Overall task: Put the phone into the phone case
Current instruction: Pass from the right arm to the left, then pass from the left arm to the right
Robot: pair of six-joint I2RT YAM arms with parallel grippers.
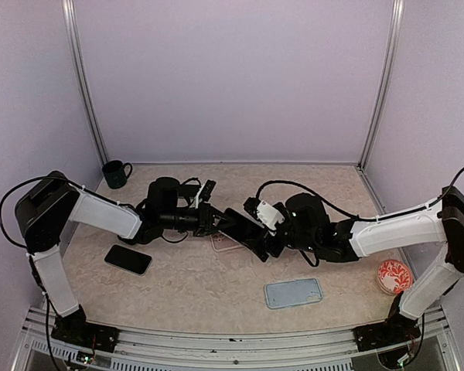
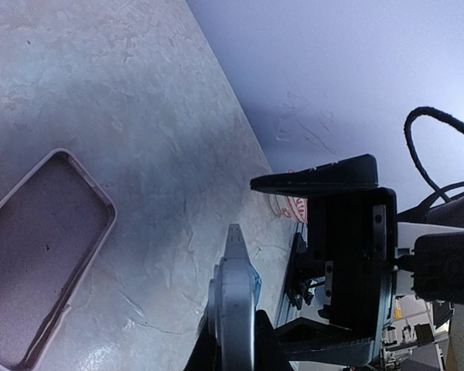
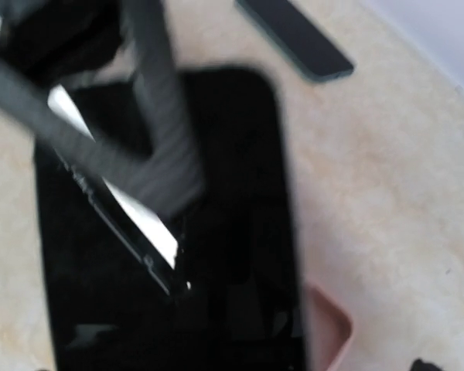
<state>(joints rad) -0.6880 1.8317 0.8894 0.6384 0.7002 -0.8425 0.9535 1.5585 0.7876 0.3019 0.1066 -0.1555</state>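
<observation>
Both claws meet at the middle of the desk over a black phone (image 1: 243, 230). The left claw (image 1: 215, 222) comes in from 9 o'clock and the right claw (image 1: 269, 236) from 3 o'clock, each reaching an end of the slab, which hangs tilted just above the desk. How tightly either claw pinches it I cannot tell; the right wrist view is blurred, showing only the glossy dark screen under a grey finger (image 3: 158, 116).

Directly beneath lies the pink phone case (image 1: 226, 243), a shallow rounded tray, open side up, its matte inside seen in the left wrist view (image 2: 39, 255).

Outward, on the mottled beige desk (image 1: 193, 286): a second dark phone (image 1: 128, 260) at 8 o'clock, a pale blue case (image 1: 294, 293) at 5 o'clock, a red patterned round dish (image 1: 394, 276) at 4 o'clock, a dark green mug (image 1: 116, 174) at 10 o'clock.
</observation>
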